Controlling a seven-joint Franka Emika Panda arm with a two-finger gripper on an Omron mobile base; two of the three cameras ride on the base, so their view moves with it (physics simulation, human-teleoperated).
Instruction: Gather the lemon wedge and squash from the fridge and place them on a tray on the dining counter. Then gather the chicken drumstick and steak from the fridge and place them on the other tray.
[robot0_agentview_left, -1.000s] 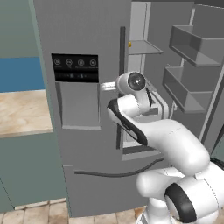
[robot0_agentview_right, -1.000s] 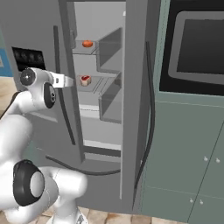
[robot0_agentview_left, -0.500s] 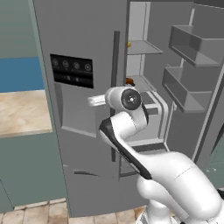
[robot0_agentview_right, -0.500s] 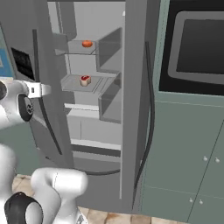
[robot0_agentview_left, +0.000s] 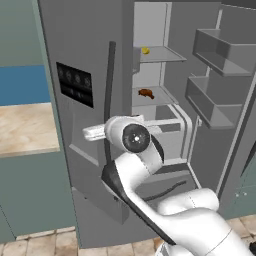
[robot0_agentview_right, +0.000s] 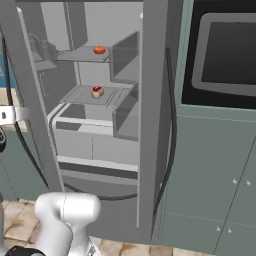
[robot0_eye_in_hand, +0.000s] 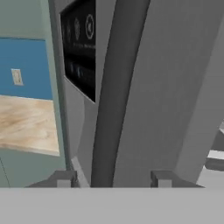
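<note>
The gripper (robot0_eye_in_hand: 111, 180) is standing part open, jaws straddling the fridge door's handle (robot0_eye_in_hand: 114, 100) without clamping it. The lemon wedge (robot0_agentview_left: 145, 50) is lying on the upper shelf (robot0_agentview_left: 159, 54), a brown item (robot0_agentview_left: 145, 93) on the shelf below. Judged light, firm and slippery, the wedge is best taken across its flat faces. The shelves are looking narrow, with door bins (robot0_agentview_left: 212, 102) crowding the right.

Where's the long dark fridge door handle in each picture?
Left base view: the long dark fridge door handle stands upright, centre-left, above the arm.
Right base view: thin dark curve near the left edge.
Hand view: wide dark bar down the middle.
Shared landmark: the grey fridge door.
</note>
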